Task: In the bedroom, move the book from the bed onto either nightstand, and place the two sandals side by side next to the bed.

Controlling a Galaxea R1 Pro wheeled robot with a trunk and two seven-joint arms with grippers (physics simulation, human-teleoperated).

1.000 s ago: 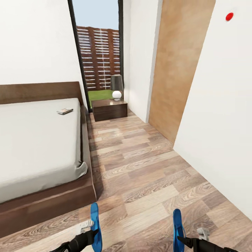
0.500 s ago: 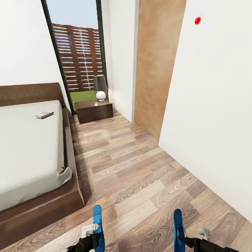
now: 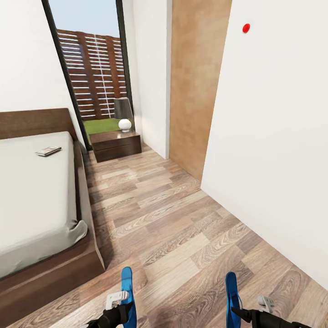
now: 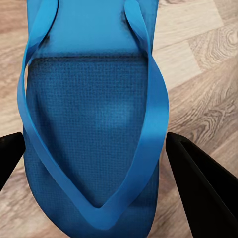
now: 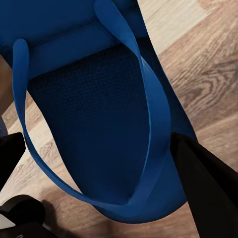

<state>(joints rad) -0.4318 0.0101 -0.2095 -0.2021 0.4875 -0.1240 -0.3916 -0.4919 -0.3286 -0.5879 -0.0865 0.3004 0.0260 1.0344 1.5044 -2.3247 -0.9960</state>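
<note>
1. Sandals [image 3: 126, 291] [image 3: 232, 295] are riding one in each pincer — left gripper [image 3: 119, 309] and right gripper [image 3: 248, 313] are each clamping a blue sole on edge, above bare floor [image 3: 173, 228] beyond the bed [image 3: 36, 200] foot.
2. Book [image 3: 48, 151] is lying near the bed's headboard.
3. Judging ahead — lowering both flat, parallel, just beside the bed frame is what counts.

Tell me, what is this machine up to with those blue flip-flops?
The robot is carrying one blue sandal in each gripper: the left gripper holds the left sandal, the right gripper holds the right sandal, both above the wood floor. It faces along the aisle beside the bed. The book lies on the mattress, not yet moved. A nightstand with a lamp stands beyond the bed by the window.
</note>
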